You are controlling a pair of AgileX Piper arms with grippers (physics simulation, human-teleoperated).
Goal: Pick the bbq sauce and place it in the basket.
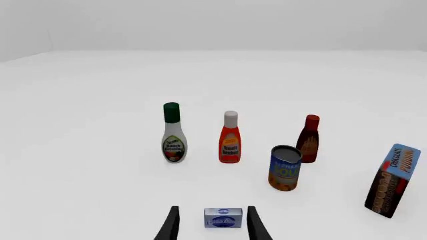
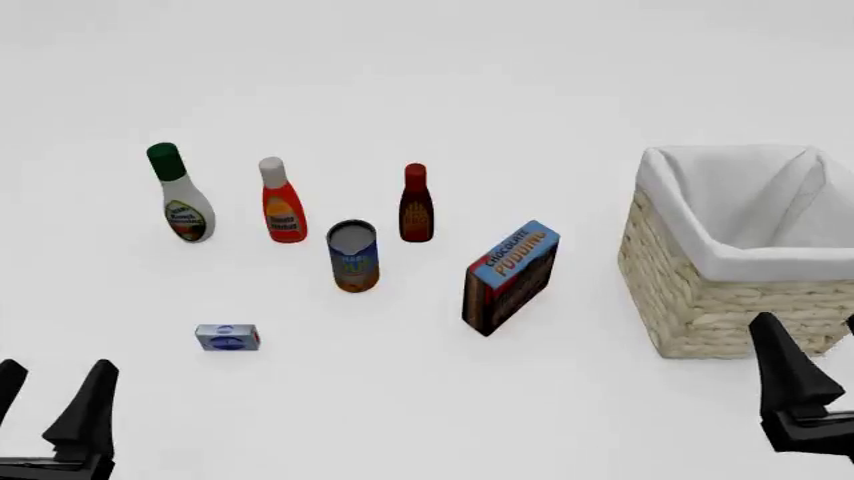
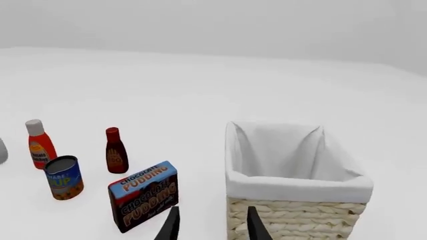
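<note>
A: Front view first. Where is the bbq sauce (image 2: 415, 204)?

B: Upright on the white table (image 2: 441, 80), red cap at the top, long axis vertical, label facing the arms. It stands at the right end of a row with the white-capped red-orange bottle (image 2: 280, 201) and the green-capped white bottle (image 2: 178, 194). A soup can (image 2: 354, 256) sits just in front of it to the left, and the chocolate pudding box (image 2: 509, 278) stands tilted to its front right.

A: Any room around it?

B: Open table behind it and on its right toward the basket (image 2: 721, 300), which stands well apart at the right edge (white lining folded over the rim). A small blue box (image 2: 227, 337) lies alone near the left front.

A: The grippers?

B: The left gripper (image 2: 54, 400) is low at the left corner, fingers spread, holding nothing. The right gripper (image 2: 806, 385) is at the right corner, partly cut off by the frame.

A: Left wrist view?

B: The left gripper (image 1: 212, 224) has its fingers apart with the small blue box (image 1: 223, 218) seen between them. The sauce (image 1: 309, 139) stands vertical beyond the can (image 1: 285, 168).

A: Right wrist view?

B: The right gripper (image 3: 212, 225) is spread and empty, close to the basket (image 3: 297, 217). The sauce (image 3: 115, 151) stands upright behind the pudding box (image 3: 143, 195).
</note>
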